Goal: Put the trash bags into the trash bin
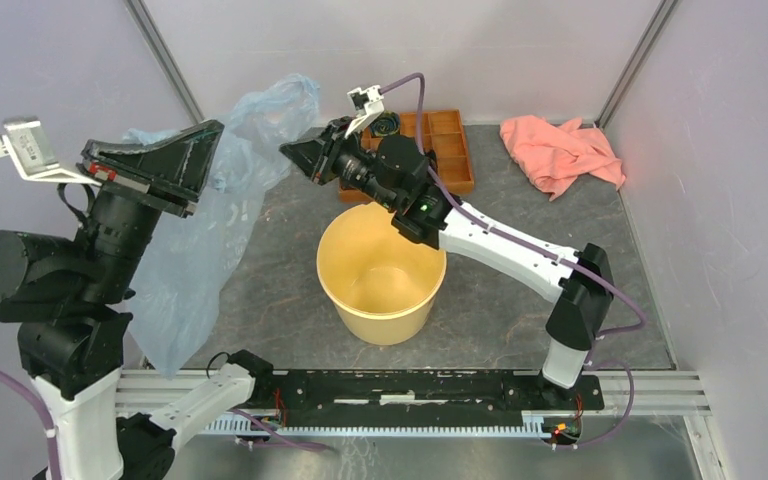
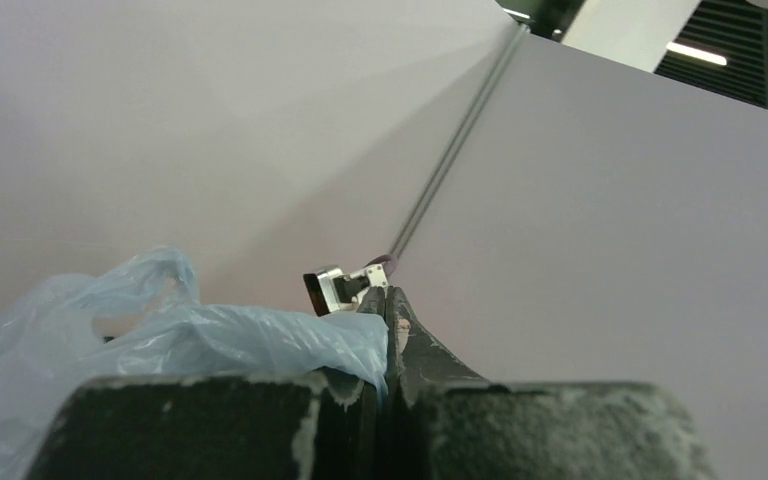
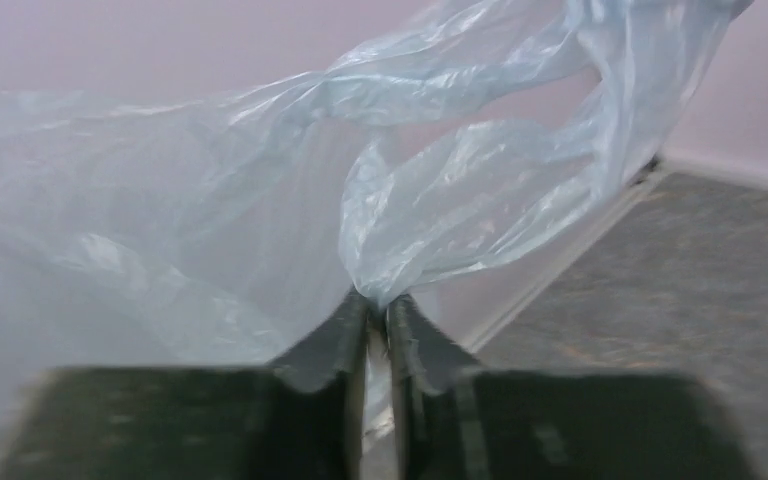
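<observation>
The left gripper (image 2: pixel 390 300) is pinched shut on the thin pale blue plastic bag (image 1: pixel 195 250), which hangs left of the round yellow plastic bucket (image 1: pixel 385 305). The right gripper (image 3: pixel 378 310) is clamped on another fold of it. Behind are a compartmented wooden tray (image 1: pixel 450 150) and a crumpled pink cloth (image 1: pixel 560 150).

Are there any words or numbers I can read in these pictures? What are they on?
None can be read in any view.
yellow bucket: no lettering can be made out on its side.
blue bag, wooden tray, pink cloth: no print shows.
</observation>
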### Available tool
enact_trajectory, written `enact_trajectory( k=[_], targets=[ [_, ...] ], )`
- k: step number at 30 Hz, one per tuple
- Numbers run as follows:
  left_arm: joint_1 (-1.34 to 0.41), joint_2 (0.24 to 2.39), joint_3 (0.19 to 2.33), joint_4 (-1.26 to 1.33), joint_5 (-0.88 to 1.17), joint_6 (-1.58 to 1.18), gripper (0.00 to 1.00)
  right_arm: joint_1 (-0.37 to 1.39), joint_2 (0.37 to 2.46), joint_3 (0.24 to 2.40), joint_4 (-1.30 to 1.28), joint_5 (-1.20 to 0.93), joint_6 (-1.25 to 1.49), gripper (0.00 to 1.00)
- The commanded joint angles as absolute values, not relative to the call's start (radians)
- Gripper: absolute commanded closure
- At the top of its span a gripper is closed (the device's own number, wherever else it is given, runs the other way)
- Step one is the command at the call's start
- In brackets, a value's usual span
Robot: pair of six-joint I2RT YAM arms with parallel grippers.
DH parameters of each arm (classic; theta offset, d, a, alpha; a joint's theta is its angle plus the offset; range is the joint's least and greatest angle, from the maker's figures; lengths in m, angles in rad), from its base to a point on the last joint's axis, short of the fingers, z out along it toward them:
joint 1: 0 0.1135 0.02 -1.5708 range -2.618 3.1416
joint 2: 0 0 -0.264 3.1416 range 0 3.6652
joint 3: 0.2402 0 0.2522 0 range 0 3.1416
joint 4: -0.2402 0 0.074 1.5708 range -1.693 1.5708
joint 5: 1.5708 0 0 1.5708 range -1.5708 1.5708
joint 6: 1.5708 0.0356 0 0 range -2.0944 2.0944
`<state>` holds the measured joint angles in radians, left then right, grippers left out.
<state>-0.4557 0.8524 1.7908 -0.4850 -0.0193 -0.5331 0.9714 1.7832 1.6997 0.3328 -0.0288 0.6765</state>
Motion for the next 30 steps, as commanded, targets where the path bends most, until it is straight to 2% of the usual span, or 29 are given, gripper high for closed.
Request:
enact_trajectory(
  k=[1,2,3,10,16,22,26,30],
  targets=[
    [-0.454,0.876,1.807,-0.396,0.148,-0.573,0.98,0.958,1.691,1.683,0.387,0.098,0.532,0.9],
    [-0.455,0.876,1.806,-0.395,0.148,-0.574,0.98,0.956,1.653,1.666,0.382,0.107,0.487,0.99],
    [-0.455,0.876,1.804,-0.395,0.145,-0.574,0.98,0.956,1.619,1.646,0.375,0.109,0.448,1.0],
    [-0.454,0.909,1.749,-0.264,0.197,-0.643,0.98,0.955,1.378,1.585,0.189,-0.069,0.199,1.0],
    [-0.455,1.039,1.755,-0.061,0.367,-0.811,0.98,0.956,1.224,1.547,0.068,-0.084,0.193,1.0],
    [-0.456,1.09,1.689,0.044,0.392,-0.922,0.98,0.955,1.056,1.387,0.034,-0.029,0.245,1.0],
    [-0.456,1.078,1.664,0.016,0.345,-0.901,0.98,0.956,1.04,1.329,0.061,-0.107,0.267,1.0],
    [-0.457,1.051,1.736,-0.111,0.248,-0.795,0.98,0.961,1.116,1.464,0.002,-0.266,0.232,1.0]
  ],
)
